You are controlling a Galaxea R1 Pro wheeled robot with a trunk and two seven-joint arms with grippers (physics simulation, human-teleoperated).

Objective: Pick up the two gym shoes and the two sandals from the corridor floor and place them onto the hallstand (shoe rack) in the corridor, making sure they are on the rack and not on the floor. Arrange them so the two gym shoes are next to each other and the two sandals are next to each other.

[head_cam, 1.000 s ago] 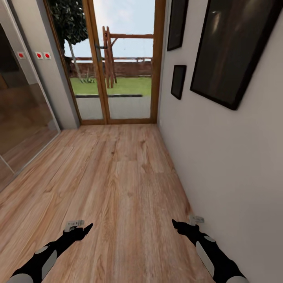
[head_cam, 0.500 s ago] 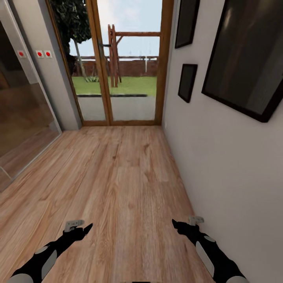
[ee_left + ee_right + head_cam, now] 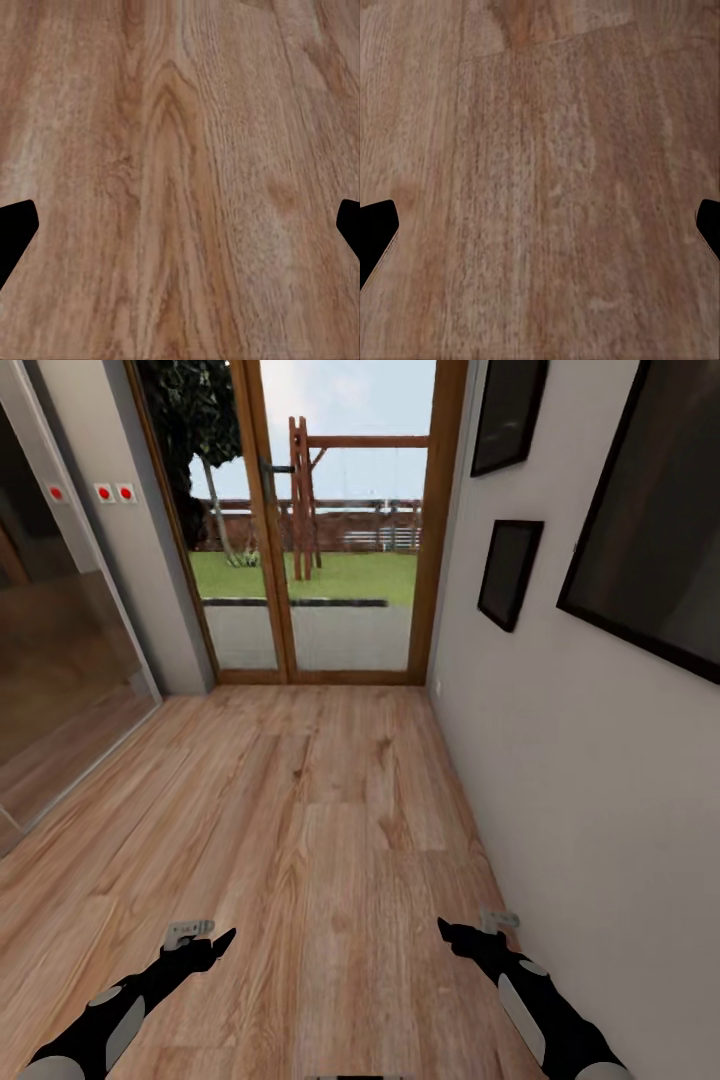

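Only the bare corridor floor [image 3: 300, 830] is seen before the glass door [image 3: 330, 520]. The left gripper [image 3: 215, 940] and right gripper [image 3: 450, 932] are held low with jaws spread, empty. The base is best turned slowly until shoes appear.

Far end: I see a wood-framed glass door [image 3: 330, 530] closing off the corridor, with lawn and a wooden swing frame [image 3: 310, 490] outside.
Right wall: I count three dark framed pictures; a large one [image 3: 665, 510] nearest me, a small one [image 3: 508, 572] farther along, and another [image 3: 508, 410] above that.
Left side: a glass panel [image 3: 60, 660] reflects the room.
Left far wall: I make out small white plates with red dots [image 3: 113, 492].
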